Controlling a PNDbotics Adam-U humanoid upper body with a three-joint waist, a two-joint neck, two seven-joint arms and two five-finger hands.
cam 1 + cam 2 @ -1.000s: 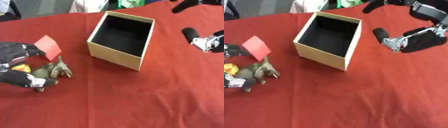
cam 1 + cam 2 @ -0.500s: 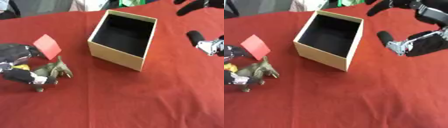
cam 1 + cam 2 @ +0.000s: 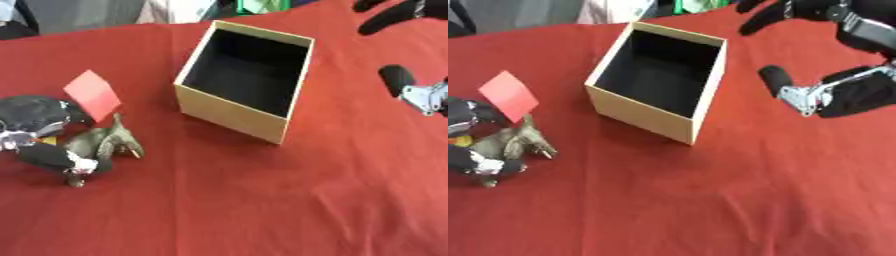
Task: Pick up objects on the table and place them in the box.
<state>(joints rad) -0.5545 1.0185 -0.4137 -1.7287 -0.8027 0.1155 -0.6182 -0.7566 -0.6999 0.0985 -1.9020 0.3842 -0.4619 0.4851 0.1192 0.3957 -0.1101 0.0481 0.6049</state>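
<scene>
In the left eye view I see the box [image 3: 245,80], tan outside and black inside, standing open on the red table [image 3: 262,200], with nothing visible inside it. To the left of the box and nearer me, my left robot hand [image 3: 39,135] is low over the table with its fingers open on either side of a greenish elephant toy [image 3: 105,145], whose head and trunk stick out toward the box. A red card-like piece [image 3: 92,94] stands tilted just above that toy, between the robot hand and the box's left wall; I cannot tell whether it is held. A small yellow bit [image 3: 48,141] shows beside the fingers. In the right eye view my right robot hand [image 3: 833,90] hovers to the right of the box, apart from it, thumb and fingers spread wide and holding nothing; one dark finger [image 3: 773,80] points toward the box's right wall without touching it.
</scene>
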